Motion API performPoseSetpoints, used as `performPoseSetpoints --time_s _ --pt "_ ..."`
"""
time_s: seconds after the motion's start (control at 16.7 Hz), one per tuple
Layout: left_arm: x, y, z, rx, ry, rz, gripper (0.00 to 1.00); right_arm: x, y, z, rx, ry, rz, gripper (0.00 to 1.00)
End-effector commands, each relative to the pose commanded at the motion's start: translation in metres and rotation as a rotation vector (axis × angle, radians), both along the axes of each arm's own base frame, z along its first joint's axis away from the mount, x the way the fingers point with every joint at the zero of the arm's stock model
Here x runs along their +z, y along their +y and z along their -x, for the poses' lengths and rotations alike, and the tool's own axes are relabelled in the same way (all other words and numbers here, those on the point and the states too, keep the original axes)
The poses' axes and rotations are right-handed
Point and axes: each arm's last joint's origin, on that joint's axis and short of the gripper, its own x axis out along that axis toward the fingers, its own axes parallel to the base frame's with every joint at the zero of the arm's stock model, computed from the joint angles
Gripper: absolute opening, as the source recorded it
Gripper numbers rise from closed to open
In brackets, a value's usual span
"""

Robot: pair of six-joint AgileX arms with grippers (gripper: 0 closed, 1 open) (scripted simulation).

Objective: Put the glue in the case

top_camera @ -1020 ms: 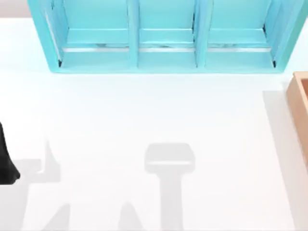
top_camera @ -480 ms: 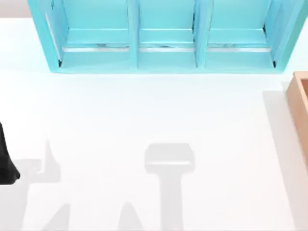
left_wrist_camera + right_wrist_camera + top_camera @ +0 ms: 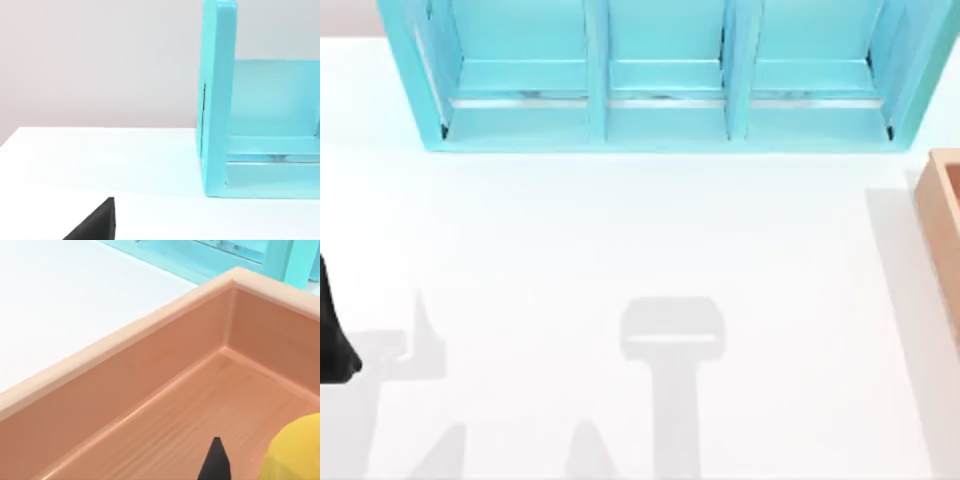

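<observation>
Right gripper (image 3: 216,460) over the wooden case (image 3: 150,365), grip state can't tell; glue (image 3: 295,452), rounded yellow body, beside the black fingertip above the smooth case floor; left gripper (image 3: 95,225) parked at tabletop (image 3: 620,240) left edge; glossy turquoise three-bay shelf (image 3: 660,80) behind.

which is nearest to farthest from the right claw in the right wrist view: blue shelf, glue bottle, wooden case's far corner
1. glue bottle, right beside the right claw's fingertip, over the case floor
2. wooden case's far corner, across the case
3. blue shelf, beyond the case
</observation>
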Motion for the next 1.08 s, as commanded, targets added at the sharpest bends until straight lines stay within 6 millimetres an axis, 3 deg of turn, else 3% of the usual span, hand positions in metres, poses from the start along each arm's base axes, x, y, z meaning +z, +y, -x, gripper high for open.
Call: performPoseSetpoints --time_s 0.3,1.08 --pt "0.0000 0.0000 0.0000 0.000 0.000 0.000 1.00 -0.0003 0.0007 -0.0004 0.000 0.001 -0.001 0.00" --pt "0.0000 0.0000 0.0000 0.000 0.000 0.000 1.00 -0.0003 0.0007 -0.0004 0.000 0.001 -0.001 0.98"
